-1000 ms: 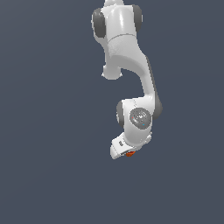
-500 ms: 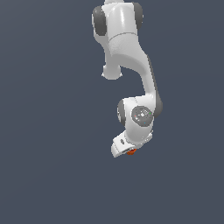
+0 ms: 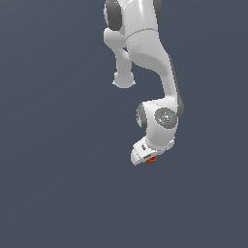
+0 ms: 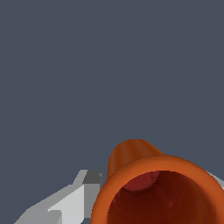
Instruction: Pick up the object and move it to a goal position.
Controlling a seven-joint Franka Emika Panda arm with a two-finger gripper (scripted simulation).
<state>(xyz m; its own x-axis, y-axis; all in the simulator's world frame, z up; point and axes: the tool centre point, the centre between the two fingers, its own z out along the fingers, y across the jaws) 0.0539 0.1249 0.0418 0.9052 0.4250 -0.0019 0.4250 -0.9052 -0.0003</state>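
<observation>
In the exterior view my white gripper [image 3: 147, 157] hangs at the end of the arm, pointing down. The object [image 3: 152, 159], a tiny orange-red cup, shows just under the hand, held between the fingers. In the wrist view the object [image 4: 148, 175] fills the lower part, an orange-red cup with a darker hollow centre whose open mouth faces the camera. One grey-white finger [image 4: 72, 199] lies against its side, and the tip of the other finger [image 4: 217, 178] shows on the opposite side. The gripper [image 4: 153, 178] is shut on the cup.
A flat dark grey-blue background lies all around in both views. The white arm [image 3: 145, 53] reaches down from the top of the exterior view. No goal marker or other object shows.
The gripper, with the orange-red cup in it, has moved a little up and towards the exterior view's right. The grip has not changed.
</observation>
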